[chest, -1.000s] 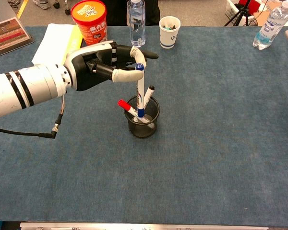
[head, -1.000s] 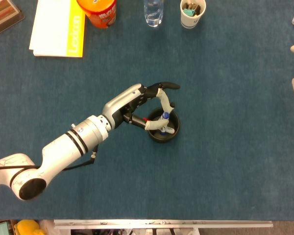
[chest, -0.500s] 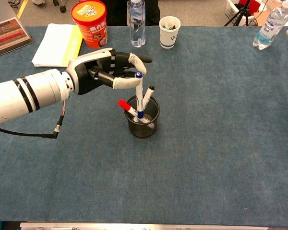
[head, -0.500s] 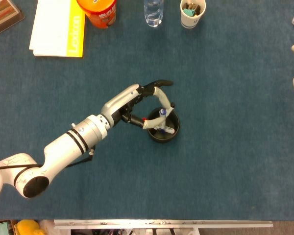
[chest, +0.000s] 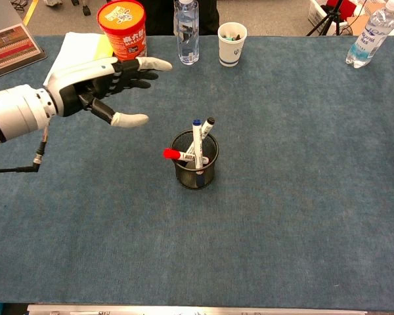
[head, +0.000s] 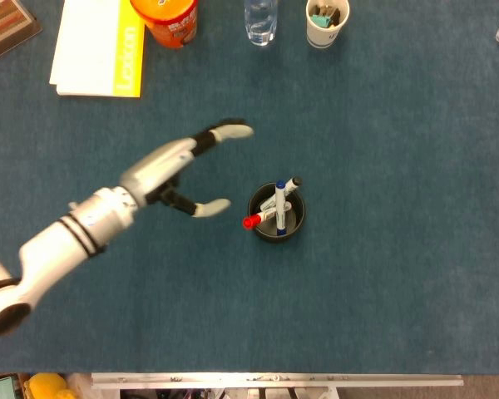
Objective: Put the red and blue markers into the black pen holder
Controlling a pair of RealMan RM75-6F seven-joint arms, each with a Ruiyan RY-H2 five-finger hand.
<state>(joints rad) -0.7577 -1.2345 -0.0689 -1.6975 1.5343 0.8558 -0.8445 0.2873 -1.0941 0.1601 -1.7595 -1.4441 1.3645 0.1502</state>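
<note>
Backing away leftward, the left hand (chest: 105, 79) is spreading empty; the light, stiff blue marker (chest: 197, 141) is standing released in the black pen holder (chest: 194, 172) beside the red marker (chest: 178, 155).

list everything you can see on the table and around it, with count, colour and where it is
pen holder: 1, black mesh, table centre
red marker: 1, in the holder, leaning left
blue marker: 1, in the holder, near upright
black-capped marker: 1, in the holder, leaning right
orange tub: 1, far edge, left of centre
water bottle: 1, clear, far edge, right of the tub
paper cup: 1, white, far edge, things inside
second water bottle: 1, clear, blue label, far right
papers: white and yellow stack, far left
booklet: 1, far left corner
table: 1, blue cover
left hand: 1, black and white, fingers spread, left of the holder, holding nothing
</note>
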